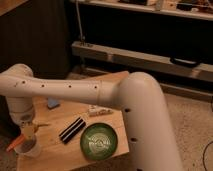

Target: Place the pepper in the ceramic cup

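Gripper (27, 132) at lower left, right over cup (28, 149); hold cannot tell. Pepper (13, 144) sticks out past rim, not inside yet.

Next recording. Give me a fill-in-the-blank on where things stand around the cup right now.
1. The gripper hangs directly ____ the ceramic cup.
2. The pepper, showing at the cup's rim on the picture's left, is coloured ____.
3. The bowl on the wooden table is coloured ____.
4. The black object lies between the cup and the ____.

Missing words: above; orange; green; bowl.
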### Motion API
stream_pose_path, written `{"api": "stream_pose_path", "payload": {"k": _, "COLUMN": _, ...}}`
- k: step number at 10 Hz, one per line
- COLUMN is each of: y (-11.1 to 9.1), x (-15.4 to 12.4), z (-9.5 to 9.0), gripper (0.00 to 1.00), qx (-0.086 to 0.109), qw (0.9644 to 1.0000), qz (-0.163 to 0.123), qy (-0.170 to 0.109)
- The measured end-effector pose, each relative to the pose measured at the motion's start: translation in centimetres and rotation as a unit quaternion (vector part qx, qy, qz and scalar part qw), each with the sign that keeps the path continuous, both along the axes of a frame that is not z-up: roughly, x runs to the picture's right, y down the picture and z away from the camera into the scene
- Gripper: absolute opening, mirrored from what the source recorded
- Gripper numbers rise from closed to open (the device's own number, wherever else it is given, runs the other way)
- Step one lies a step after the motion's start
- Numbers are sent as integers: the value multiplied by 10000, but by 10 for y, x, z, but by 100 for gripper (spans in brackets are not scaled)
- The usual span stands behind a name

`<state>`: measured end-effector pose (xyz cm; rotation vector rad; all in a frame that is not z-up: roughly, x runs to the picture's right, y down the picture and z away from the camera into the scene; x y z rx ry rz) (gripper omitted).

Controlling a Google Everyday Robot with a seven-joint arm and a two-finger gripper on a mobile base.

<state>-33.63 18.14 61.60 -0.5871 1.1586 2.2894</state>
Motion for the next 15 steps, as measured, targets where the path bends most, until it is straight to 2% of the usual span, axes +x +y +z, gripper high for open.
{"api": "stream_pose_path", "payload": {"k": 2, "y": 4, "x": 5, "z": 17, "gripper": 20, "qx": -78, "qw": 9998, "qz": -36, "qy": 172}}
{"api": "stream_pose_path", "payload": {"k": 5, "y": 7, "x": 9, "z": 32, "gripper": 20, "qx": -178, "qw": 9992, "qz": -64, "qy": 346}}
{"api": "stream_pose_path", "payload": {"k": 8, "y": 3, "x": 14, "z": 40, "gripper": 20, "qx": -199, "qw": 9985, "qz": -113, "qy": 494}}
{"api": "stream_pose_path", "payload": {"k": 11, "y": -3, "x": 17, "z": 44, "gripper": 20, "qx": -96, "qw": 9984, "qz": -145, "qy": 534}}
{"api": "stream_pose_path", "payload": {"k": 15, "y": -12, "x": 13, "z": 38, "gripper": 20, "qx": 98, "qw": 9988, "qz": -172, "qy": 448}}
